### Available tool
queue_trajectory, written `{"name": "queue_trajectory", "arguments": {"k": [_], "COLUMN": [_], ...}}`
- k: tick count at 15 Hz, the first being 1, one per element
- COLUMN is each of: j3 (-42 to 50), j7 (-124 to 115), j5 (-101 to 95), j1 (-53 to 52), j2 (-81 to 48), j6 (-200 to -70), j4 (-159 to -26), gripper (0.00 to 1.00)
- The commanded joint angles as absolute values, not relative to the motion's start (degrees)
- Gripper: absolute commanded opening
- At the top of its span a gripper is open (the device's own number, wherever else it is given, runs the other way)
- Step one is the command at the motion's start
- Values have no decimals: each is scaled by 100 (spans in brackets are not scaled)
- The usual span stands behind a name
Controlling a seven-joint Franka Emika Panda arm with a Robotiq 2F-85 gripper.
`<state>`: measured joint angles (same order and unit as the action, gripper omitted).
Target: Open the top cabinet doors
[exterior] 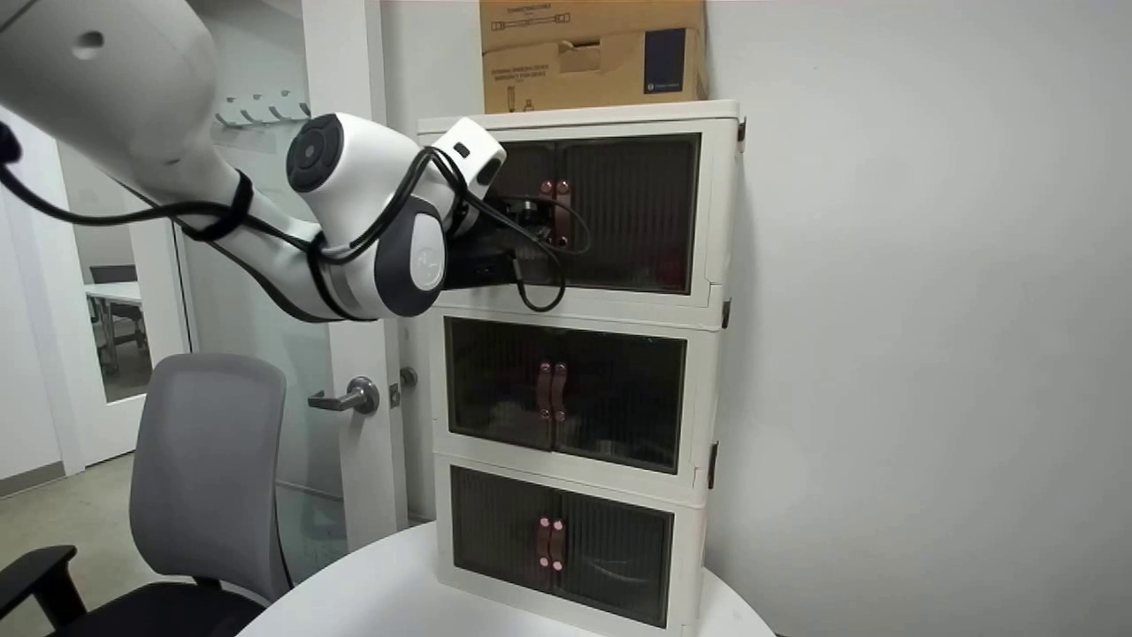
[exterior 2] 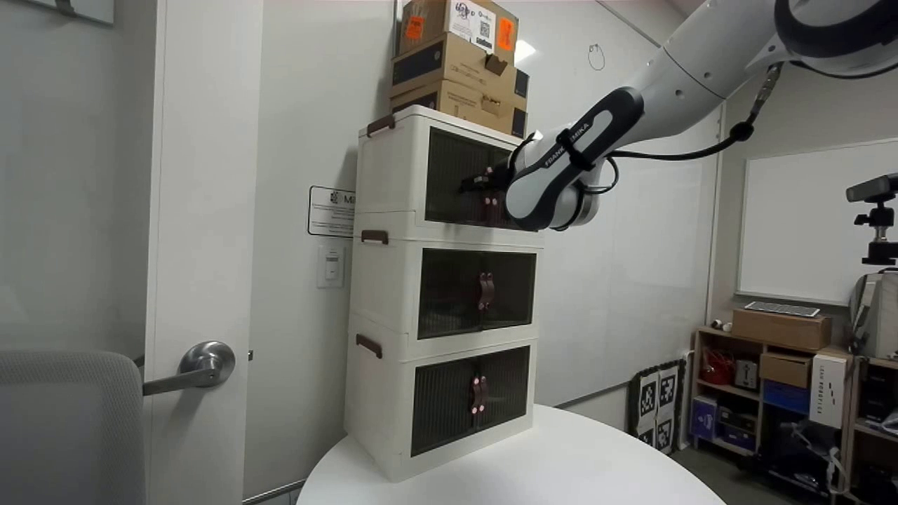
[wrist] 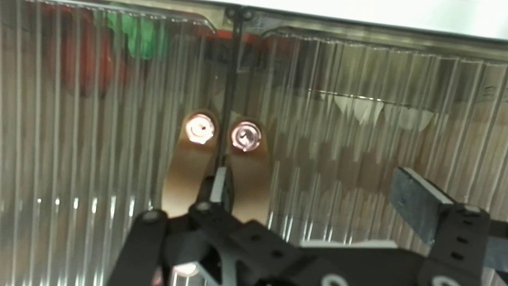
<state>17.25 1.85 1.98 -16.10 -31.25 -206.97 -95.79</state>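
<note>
Smoked-glass top cabinet doors (exterior: 632, 212) stand just ahead of the hand (wrist: 315, 194), which is spread wide and seems to straddle one strap handle (wrist: 251, 178); ideally, centre on that strap, pinch gently, then ease back in an outward arc.

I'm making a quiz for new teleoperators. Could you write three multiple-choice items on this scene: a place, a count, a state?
1. Where does the stack of cardboard boxes stand?
A. On the round table
B. On top of the cabinet
C. On the office chair

2. How many tiers does the cabinet have?
A. Two
B. Four
C. Three

3. How do the top cabinet doors stand?
A. Shut
B. One wide open
C. Both wide open

1 B: both exterior views show it resting there.
2 C: bottom, middle and top levels show in both exterior views.
3 A: in the wrist view they meet edge to edge.
</note>
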Motion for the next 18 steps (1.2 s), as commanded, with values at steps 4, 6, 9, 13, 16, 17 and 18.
{"name": "queue_trajectory", "arguments": {"k": [4,6,9,13,16,17,18], "j3": [1926,1920,1929,1956,1892,1834,1805], "j7": [197,195,188,223,219,190,163], "j5": [618,652,685,736,743,692,680], "j1": [-1651,-1644,-1648,-1752,-1847,-1861,-1887], "j2": [-3276,-3272,-3263,-3170,-3008,-2932,-2874], "j6": [-20854,-20867,-20883,-20922,-20996,-21026,-21049], "j4": [-9455,-9455,-9469,-9630,-9916,-10054,-10171], "gripper": [59,43,21,8,3,0,0]}}
